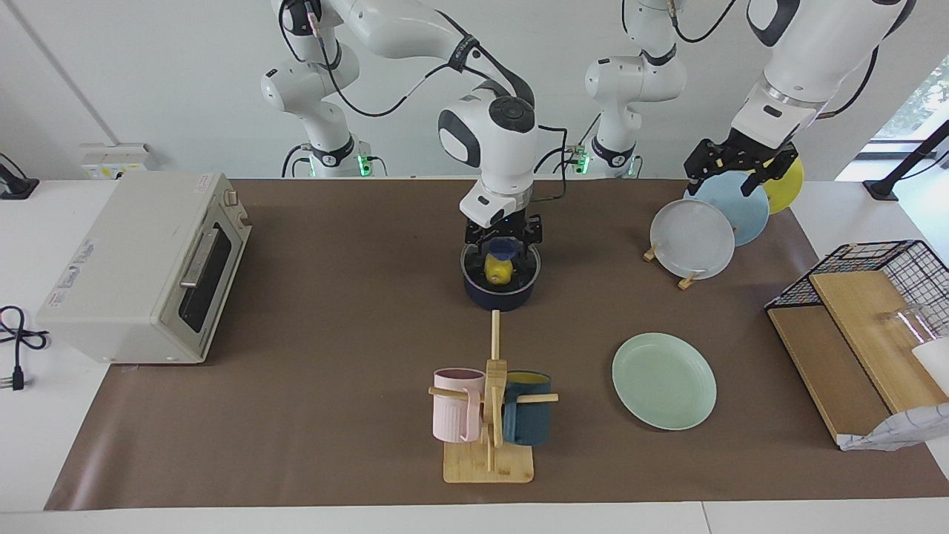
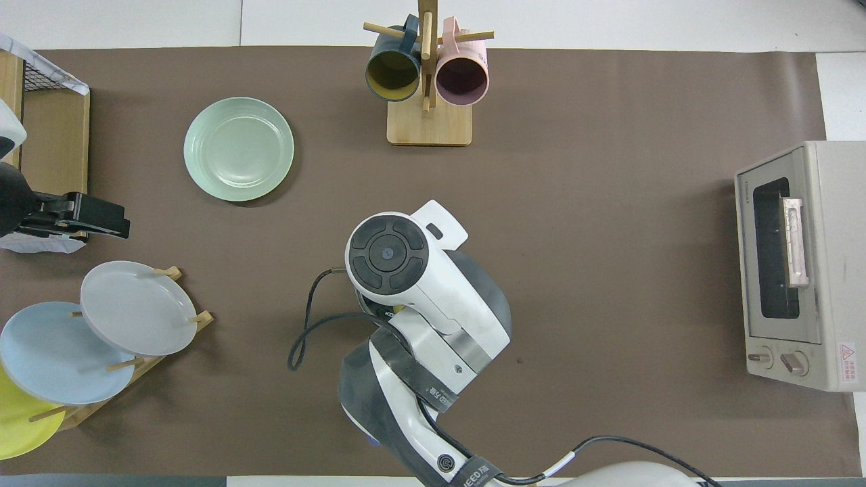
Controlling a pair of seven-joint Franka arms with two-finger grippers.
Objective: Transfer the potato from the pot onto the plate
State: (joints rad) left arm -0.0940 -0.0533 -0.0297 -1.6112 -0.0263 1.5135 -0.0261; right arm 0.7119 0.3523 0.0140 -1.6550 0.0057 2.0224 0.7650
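The dark blue pot [image 1: 498, 295] stands near the middle of the brown mat. The yellow potato [image 1: 498, 271] sits inside it. My right gripper [image 1: 503, 251] hangs straight down over the pot, right at its lid's knob. In the overhead view the right arm covers the potato and most of the pot [image 2: 498, 297]. The mint-green plate [image 1: 663, 380] lies bare on the mat, farther from the robots than the pot and toward the left arm's end; it also shows in the overhead view [image 2: 238, 149]. My left gripper [image 1: 741, 169] waits open and empty in the air over the plate rack.
A rack holds a grey-white plate [image 1: 692, 239], a light blue plate [image 1: 738, 208] and a yellow plate [image 1: 787, 185]. A wooden mug tree [image 1: 491, 415] with a pink mug and a teal mug stands farther out than the pot. A toaster oven [image 1: 144, 267] and a wire shelf [image 1: 867, 326] stand at the table's ends.
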